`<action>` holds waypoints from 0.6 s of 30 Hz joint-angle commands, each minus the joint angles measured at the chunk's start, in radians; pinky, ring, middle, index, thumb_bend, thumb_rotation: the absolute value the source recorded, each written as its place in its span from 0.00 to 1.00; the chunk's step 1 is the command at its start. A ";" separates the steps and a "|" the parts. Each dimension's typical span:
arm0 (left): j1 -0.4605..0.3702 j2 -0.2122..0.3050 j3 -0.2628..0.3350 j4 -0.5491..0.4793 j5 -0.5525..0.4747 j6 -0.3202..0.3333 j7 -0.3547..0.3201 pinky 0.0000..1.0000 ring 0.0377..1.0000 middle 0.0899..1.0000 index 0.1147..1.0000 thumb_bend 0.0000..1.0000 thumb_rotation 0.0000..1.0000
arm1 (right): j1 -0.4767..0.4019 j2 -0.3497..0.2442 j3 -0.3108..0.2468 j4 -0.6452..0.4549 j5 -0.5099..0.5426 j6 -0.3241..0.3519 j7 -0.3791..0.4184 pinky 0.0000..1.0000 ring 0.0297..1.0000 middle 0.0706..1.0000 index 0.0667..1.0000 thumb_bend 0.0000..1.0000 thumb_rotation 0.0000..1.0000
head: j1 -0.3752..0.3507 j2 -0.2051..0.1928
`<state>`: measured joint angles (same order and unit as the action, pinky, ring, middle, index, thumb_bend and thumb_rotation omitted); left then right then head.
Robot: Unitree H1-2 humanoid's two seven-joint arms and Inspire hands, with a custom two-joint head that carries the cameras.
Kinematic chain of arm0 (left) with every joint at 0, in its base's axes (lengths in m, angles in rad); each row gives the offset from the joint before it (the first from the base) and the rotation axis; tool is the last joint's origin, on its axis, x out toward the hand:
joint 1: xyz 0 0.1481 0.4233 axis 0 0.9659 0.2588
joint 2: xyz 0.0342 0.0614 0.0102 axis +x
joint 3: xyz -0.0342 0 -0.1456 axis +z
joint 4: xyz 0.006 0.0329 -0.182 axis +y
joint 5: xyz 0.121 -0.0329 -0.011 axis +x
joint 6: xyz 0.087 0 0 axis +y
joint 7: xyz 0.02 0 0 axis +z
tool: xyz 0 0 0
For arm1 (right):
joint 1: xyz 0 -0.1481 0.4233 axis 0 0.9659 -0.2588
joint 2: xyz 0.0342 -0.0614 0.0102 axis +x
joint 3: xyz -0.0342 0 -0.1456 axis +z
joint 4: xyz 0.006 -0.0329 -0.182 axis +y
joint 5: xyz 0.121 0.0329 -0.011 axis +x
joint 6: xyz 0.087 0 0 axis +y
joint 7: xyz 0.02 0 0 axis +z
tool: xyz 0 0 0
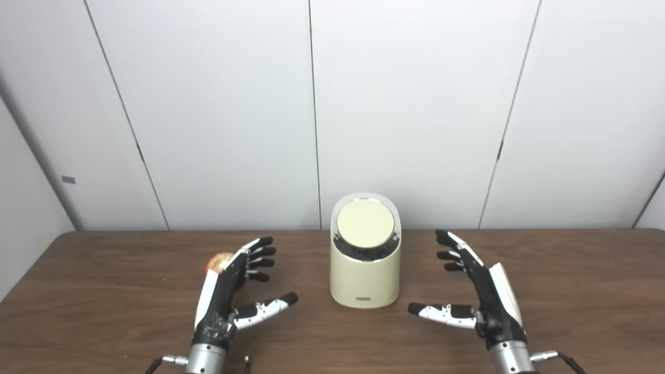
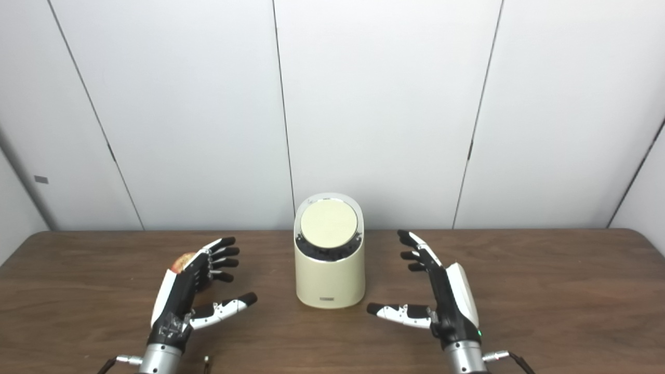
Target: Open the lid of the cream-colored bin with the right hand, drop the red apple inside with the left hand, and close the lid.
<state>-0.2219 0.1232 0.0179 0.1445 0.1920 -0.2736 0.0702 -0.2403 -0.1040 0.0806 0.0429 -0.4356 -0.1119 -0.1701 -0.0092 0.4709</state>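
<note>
I've got the cream-colored bin [image 1: 365,259] standing upright at table centre, toward the far edge of the brown wood table [image 1: 571,291]. Its round lid [image 1: 365,224] is down, tilted face toward me, w/ a dark ring round the lower edge.

Left hand [image 1: 228,291] sits to the left of the bin, palm facing in toward it, fingers [image 1: 260,254] spread & straight, thumb out toward the bin; it's got hold of nothing. The red apple [image 1: 220,261] is on the table just behind the left hand, on its far-left side, mostly hidden by the back of the hand; can't tell if they touch.

Right hand [image 1: 475,291] mirrors it on the right of the bin, palm inward, fingers apart & extended, thumb pointing left toward the bin, nothing in its grasp. Both hands are clear of the bin, approx. level w/ its near side. White panelled wall [image 1: 208,104] behind.
</note>
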 commanded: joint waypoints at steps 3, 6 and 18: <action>-0.036 0.008 0.002 -0.021 0.001 -0.032 0.008 0.63 0.72 0.75 0.80 0.77 0.09 | -0.025 0.003 -0.001 -0.029 0.003 -0.013 -0.003 0.69 0.75 0.83 0.83 0.85 0.16 | -0.001 0.001; -0.036 0.007 0.003 -0.021 -0.005 -0.032 0.006 0.62 0.72 0.75 0.80 0.77 0.09 | -0.024 0.004 -0.001 -0.034 0.006 -0.011 0.001 0.70 0.75 0.83 0.83 0.85 0.15 | -0.001 0.001; -0.047 0.001 -0.001 0.000 0.001 -0.038 0.011 0.62 0.72 0.75 0.80 0.76 0.07 | -0.036 0.001 -0.007 -0.015 0.027 -0.039 0.002 0.71 0.76 0.84 0.83 0.82 0.18 | 0.015 -0.014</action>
<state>-0.2274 0.1227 0.0168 0.1542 0.1942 -0.2793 0.0706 -0.2384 -0.1015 0.0789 0.0422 -0.4216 -0.1127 -0.1620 0.0046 0.4557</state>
